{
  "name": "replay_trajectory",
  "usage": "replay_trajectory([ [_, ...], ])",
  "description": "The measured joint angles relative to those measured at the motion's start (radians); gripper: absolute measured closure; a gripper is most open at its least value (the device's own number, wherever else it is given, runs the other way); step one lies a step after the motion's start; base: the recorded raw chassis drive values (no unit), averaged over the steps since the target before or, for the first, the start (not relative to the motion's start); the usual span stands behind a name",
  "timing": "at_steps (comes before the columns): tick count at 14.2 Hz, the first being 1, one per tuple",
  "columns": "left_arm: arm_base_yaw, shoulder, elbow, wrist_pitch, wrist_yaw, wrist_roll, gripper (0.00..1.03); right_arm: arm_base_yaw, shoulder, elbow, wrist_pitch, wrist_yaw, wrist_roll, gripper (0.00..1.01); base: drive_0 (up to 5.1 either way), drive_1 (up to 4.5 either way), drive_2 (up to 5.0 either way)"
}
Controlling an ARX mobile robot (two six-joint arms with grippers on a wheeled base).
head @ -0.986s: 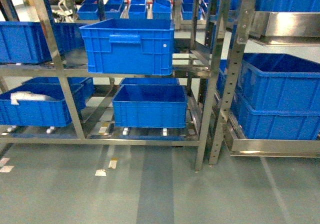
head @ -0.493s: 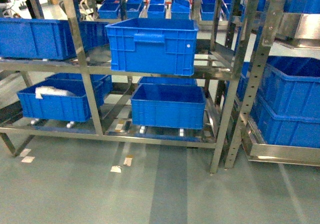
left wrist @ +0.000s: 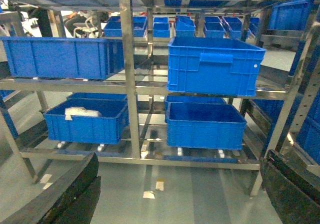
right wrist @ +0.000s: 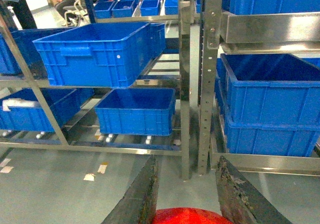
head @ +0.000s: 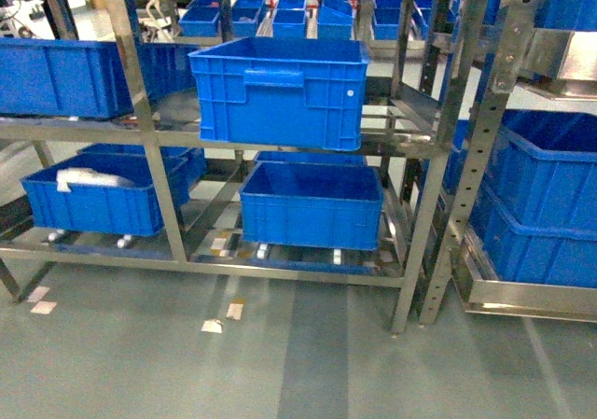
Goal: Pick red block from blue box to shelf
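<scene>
Here the right gripper (right wrist: 186, 159) shows in its own wrist view as two dark, worn fingers (right wrist: 142, 194) pointing towards the shelf (head: 160, 181). They stand fairly close together, with the red block (right wrist: 187, 216) caught between them at the bottom edge of that view. Only the block's rounded glossy top shows. The left gripper (left wrist: 181, 156) is spread wide: one black finger (left wrist: 75, 194) sits at the lower left corner of its view and the other at the lower right, with nothing between them but floor.

The shelf is a shiny steel rack with slim uprights and open tiers, standing on the grey floor (head: 308, 363) ahead of the robot. On its middle tier a large bright blue crate (head: 280, 97) sits at the front edge, near the right upright. Below it, on the bottom tier, is a lower open crate (head: 312, 216). At the left end of the bottom tier another crate (head: 98, 200) holds something white (head: 89, 176). Just beside the shelf on the right stands a second rack (head: 485, 148) carrying stacked blue crates (head: 550, 204). A few paper scraps (head: 213, 326) lie on the floor before the shelf.
</scene>
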Motion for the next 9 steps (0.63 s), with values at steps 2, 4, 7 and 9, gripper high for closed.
replay_trajectory([
  [2, 0.000, 0.000, 0.000, 0.000, 0.000, 0.000, 0.05, 0.000, 0.001, 0.000, -0.001, 0.000, 0.000, 0.73, 0.3, 4.13, -3.6],
  [4, 0.000, 0.000, 0.000, 0.000, 0.000, 0.000, 0.05, 0.000, 0.001, 0.000, -0.001, 0.000, 0.000, 0.73, 0.2, 4.09, -3.7],
  [7, 0.000, 0.000, 0.000, 0.000, 0.000, 0.000, 0.05, 0.000, 0.001, 0.000, -0.001, 0.000, 0.000, 0.73, 0.1, 3.87, -3.6],
  [9, 0.000, 0.000, 0.000, -0.001, 0.000, 0.000, 0.05, -0.001, 0.000, 0.000, 0.000, 0.000, 0.000, 0.73, 0.1, 3.64, -3.4],
])
